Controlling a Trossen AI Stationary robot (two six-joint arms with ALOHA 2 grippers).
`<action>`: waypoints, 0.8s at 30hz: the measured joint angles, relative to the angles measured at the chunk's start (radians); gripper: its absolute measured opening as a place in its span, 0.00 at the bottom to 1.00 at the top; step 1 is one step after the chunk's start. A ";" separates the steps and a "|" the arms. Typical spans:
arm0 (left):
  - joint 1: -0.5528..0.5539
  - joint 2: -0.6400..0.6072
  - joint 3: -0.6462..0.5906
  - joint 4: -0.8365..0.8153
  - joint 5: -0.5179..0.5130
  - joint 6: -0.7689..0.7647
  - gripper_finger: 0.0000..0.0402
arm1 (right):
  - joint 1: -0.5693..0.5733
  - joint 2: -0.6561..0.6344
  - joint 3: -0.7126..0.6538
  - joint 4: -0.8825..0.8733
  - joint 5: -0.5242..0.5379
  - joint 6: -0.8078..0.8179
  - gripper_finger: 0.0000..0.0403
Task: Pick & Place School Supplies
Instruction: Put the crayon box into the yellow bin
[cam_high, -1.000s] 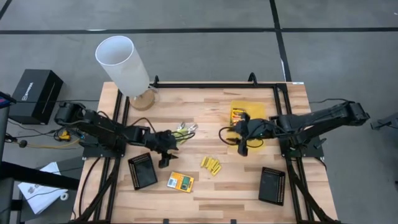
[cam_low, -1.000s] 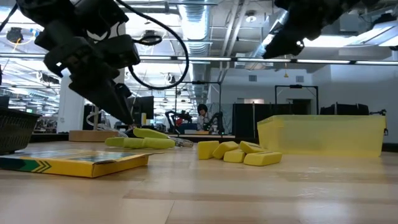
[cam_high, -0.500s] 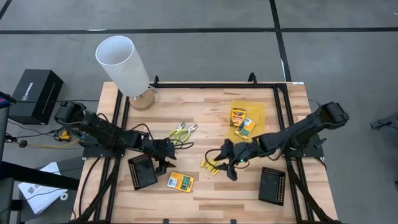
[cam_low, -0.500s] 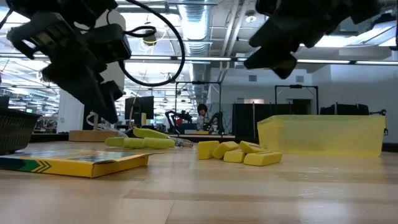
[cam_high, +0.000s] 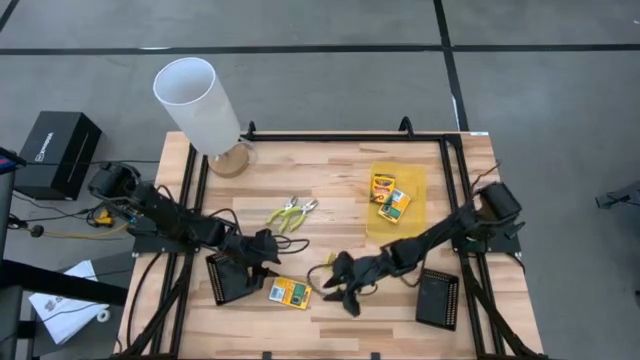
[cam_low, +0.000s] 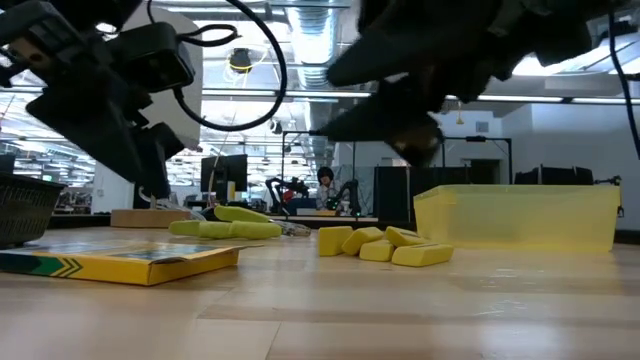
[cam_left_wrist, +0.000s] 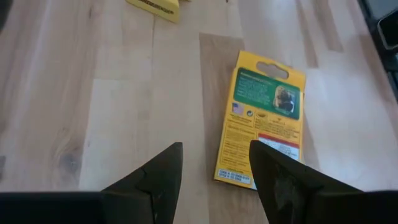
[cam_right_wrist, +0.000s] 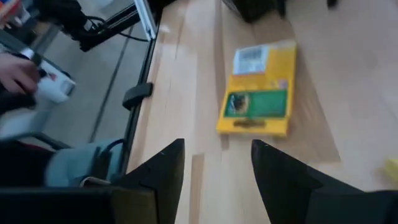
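One yellow-and-green box (cam_high: 290, 292) lies flat on the table near its front edge; it also shows in the left wrist view (cam_left_wrist: 266, 124) and the right wrist view (cam_right_wrist: 258, 96). My left gripper (cam_high: 266, 260) is open above the table just left of it. My right gripper (cam_high: 336, 292) is open just right of it. The yellow sticks (cam_low: 385, 245) lie in a small heap under my right arm. The pliers (cam_high: 292, 212) lie mid-table. Two more boxes (cam_high: 388, 195) lie on the translucent yellow tray (cam_high: 412, 178).
A black mesh tray (cam_high: 228, 277) sits under my left arm and another (cam_high: 437, 297) at the near right. A white cylinder (cam_high: 195, 100) stands at the far left corner. A person's hand (cam_right_wrist: 22, 71) shows beyond the table's edge.
My right gripper has swung from the yellow tray toward the table's near edge and left, passing over the sticks, and now hangs beside the near box. My left gripper has drawn back from the pliers toward the near edge, to the box's left. No object has moved.
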 joint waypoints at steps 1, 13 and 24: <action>-0.010 0.005 0.000 -0.003 -0.017 0.000 0.45 | 0.010 0.026 0.030 -0.001 0.024 -0.038 0.44; -0.098 0.085 0.000 -0.001 -0.081 -0.071 0.45 | 0.084 0.289 0.409 -0.515 0.475 -0.497 0.43; -0.100 0.086 0.000 0.008 -0.093 -0.089 0.45 | 0.103 0.378 0.548 -0.705 0.514 -0.613 0.45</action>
